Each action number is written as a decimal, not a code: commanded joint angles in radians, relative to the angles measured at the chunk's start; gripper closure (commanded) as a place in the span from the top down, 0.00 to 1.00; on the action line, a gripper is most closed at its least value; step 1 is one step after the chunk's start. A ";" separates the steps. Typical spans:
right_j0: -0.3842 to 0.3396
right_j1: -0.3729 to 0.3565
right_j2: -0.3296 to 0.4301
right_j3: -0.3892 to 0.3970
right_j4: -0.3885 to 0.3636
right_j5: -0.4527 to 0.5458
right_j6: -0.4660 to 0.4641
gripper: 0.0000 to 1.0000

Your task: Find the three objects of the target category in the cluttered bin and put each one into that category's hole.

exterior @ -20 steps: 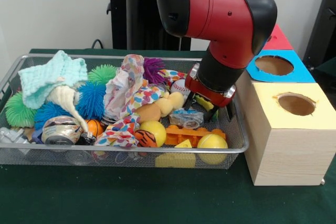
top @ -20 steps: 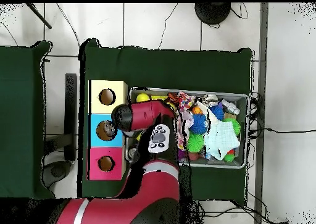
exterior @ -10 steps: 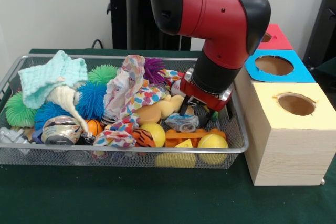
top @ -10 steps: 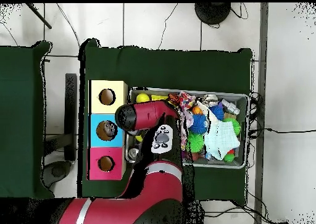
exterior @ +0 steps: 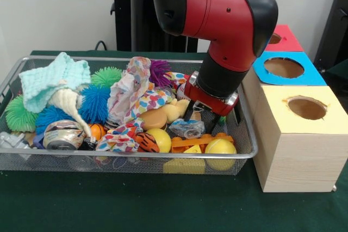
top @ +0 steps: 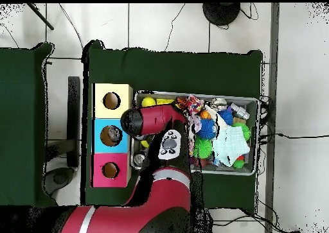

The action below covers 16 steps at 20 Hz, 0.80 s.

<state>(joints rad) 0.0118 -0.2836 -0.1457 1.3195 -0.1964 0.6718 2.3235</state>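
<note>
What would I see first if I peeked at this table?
The big red robot arm dips into the right end of a wire basket, its claw low among the toys. The basket is piled with spiky balls, a spotty cloth and yellow balls. Beside it stands a wooden box row with yellow, blue and red holed tops.
</note>
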 commanded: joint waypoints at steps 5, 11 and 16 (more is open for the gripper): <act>0.047 0.062 -0.058 -0.096 -0.050 0.005 0.092 1.00; 0.037 0.062 -0.093 -0.086 -0.079 -0.017 0.036 1.00; 0.016 0.044 -0.083 -0.059 -0.084 -0.023 0.003 1.00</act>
<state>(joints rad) 0.0685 -0.2583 -0.2323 1.2707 -0.2182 0.6710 2.3235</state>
